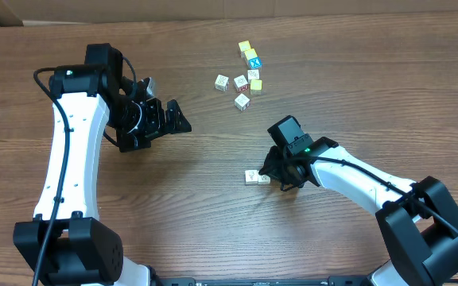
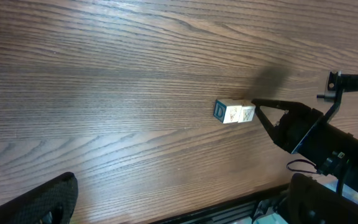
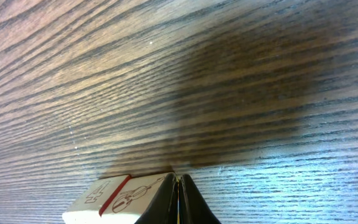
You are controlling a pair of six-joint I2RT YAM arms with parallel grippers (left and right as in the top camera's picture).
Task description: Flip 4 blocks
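Two pale cream blocks lie side by side on the table, one to the left of the other. The left wrist view shows the same pair, one block with a blue side face and its neighbour. My right gripper is shut with nothing between its fingers. Its tips rest against the right edge of the block with a violin drawing, and a second block sits beyond a red seam. My left gripper hovers open and empty, well to the left; its fingers frame bare wood.
At the far middle of the table lies a loose cluster of cubes: pale ones, a blue-topped one and yellow-topped ones. The table's front edge shows in the left wrist view.
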